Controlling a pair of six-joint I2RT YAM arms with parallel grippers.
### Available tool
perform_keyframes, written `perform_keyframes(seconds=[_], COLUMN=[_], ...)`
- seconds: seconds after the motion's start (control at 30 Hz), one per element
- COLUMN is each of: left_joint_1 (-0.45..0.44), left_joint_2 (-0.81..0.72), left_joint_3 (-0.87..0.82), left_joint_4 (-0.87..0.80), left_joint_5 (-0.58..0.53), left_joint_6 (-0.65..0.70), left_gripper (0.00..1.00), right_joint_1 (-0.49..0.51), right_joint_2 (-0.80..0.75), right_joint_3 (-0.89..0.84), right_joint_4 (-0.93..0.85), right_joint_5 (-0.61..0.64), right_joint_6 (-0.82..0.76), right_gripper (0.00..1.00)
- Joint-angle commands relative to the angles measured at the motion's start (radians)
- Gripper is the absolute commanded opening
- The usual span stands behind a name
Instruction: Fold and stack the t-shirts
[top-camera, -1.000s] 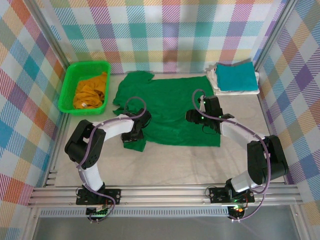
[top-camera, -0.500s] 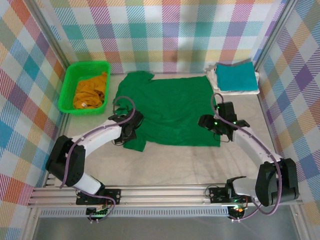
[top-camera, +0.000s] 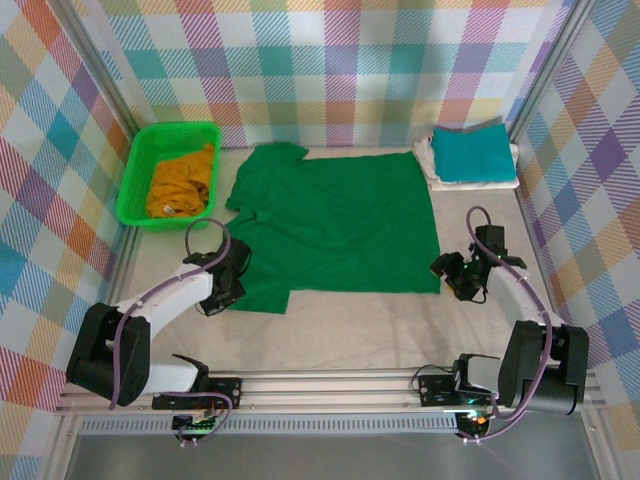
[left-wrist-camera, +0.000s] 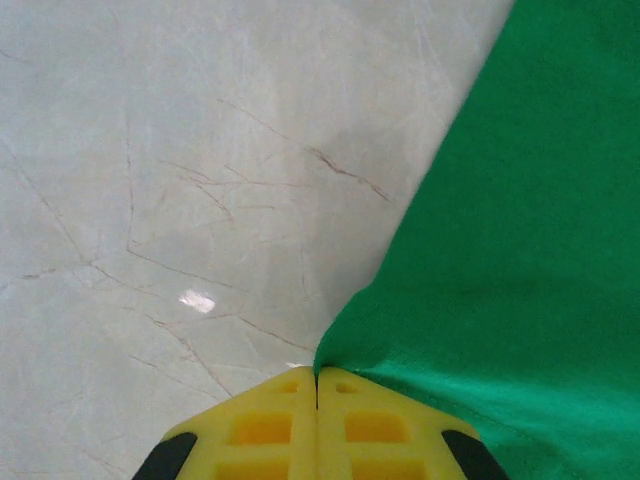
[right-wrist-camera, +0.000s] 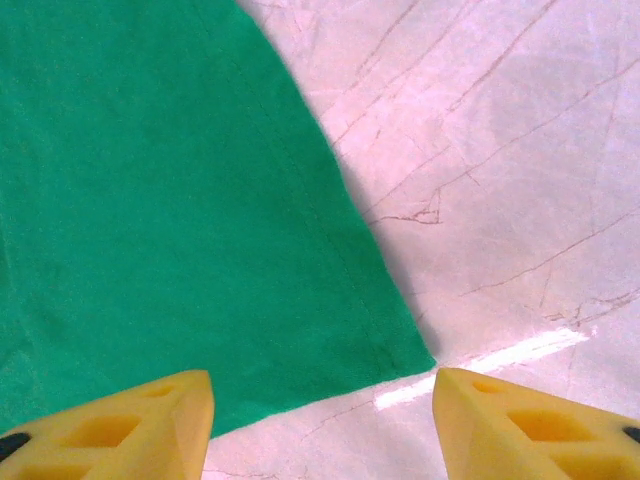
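dark green t-shirt (top-camera: 340, 225) flat mid-table, unfolded | left gripper (top-camera: 230, 293) clamped on its near-left corner | right gripper (top-camera: 452, 278) fingers apart by near-right corner | teal t-shirt (top-camera: 470, 152) folded on white t-shirt (top-camera: 428, 165), far right | mustard t-shirt (top-camera: 180, 182) in basket (top-camera: 135, 160), pending

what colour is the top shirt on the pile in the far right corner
The top shirt is teal, on a white shirt; best in top external view.

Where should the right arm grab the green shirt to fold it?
Its near right hem corner, coming in low from the right. The shirt lies flat, and that corner ends on bare table, right before the right gripper, jaws open.
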Motion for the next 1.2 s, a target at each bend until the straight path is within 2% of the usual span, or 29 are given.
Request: perform_keyframes(seconds=[0.0,0.4,0.57,0.8,1.0,1.17], left_joint_1=[0.014,0.017,0.019,0.021,0.022,0.022], left_joint_2=[-0.027,-0.006,-0.009,-0.017,-0.017,-0.032], left_joint_3=[-0.021,-0.052,-0.054,-0.053,-0.041,-0.036], left_joint_4=[0.03,0.081,0.091,0.095,0.09,0.078], left_joint_5=[0.021,0.023,0.026,0.017,0.011,-0.003], left_joint_6=[-0.018,-0.008,-0.004,0.002,0.005,0.005], left_gripper=[0.0,0.0,0.0,0.0,0.0,0.0], right_joint_1=[-0.005,-0.005,-0.005,-0.004,-0.005,-0.005], right_joint_2=[0.036,0.122,0.151,0.163,0.179,0.16], right_joint_3=[-0.03,-0.079,-0.108,-0.142,-0.115,-0.096], right_joint_4=[0.005,0.164,0.249,0.342,0.34,0.309], right_joint_5=[-0.062,-0.082,-0.073,-0.063,-0.079,-0.074], right_joint_6=[0.017,0.041,0.061,0.073,0.07,0.07], right_gripper=[0.59,0.55,0.47,0.28,0.16,0.11])
